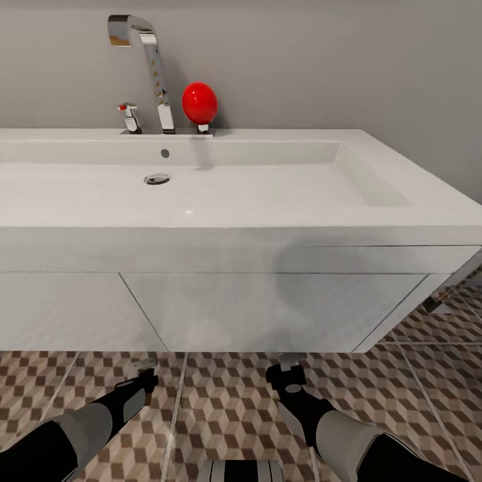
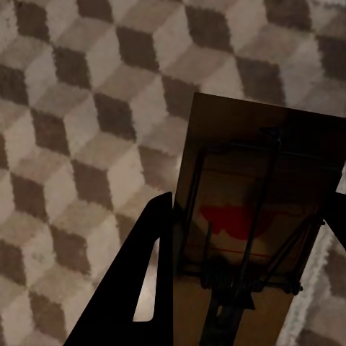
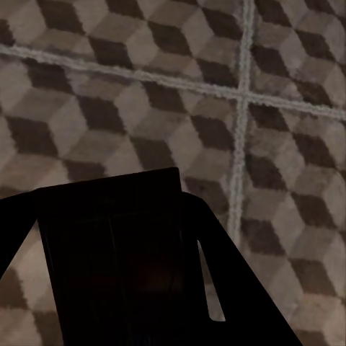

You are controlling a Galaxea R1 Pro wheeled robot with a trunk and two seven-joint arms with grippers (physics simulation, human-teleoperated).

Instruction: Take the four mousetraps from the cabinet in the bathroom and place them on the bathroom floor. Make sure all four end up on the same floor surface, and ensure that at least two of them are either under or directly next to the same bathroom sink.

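Head view: both arms reach low under the sink [image 1: 268, 201]. Left gripper [image 2: 245, 274] is clamped on one mousetrap [image 2: 249, 216], right gripper [image 3: 122, 288] on a second [image 3: 108, 245], above the bathroom floor [image 1: 227, 402].

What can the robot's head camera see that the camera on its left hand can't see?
From the head: the wide white rectangular sink, its tall angular chrome tap, a red ball knob and both dark arms.

From the left wrist: a dark brown wooden mousetrap with wire parts and a red mark, close up between the left gripper fingers.

Both: the brown, beige and white cube-patterned floor tiles.
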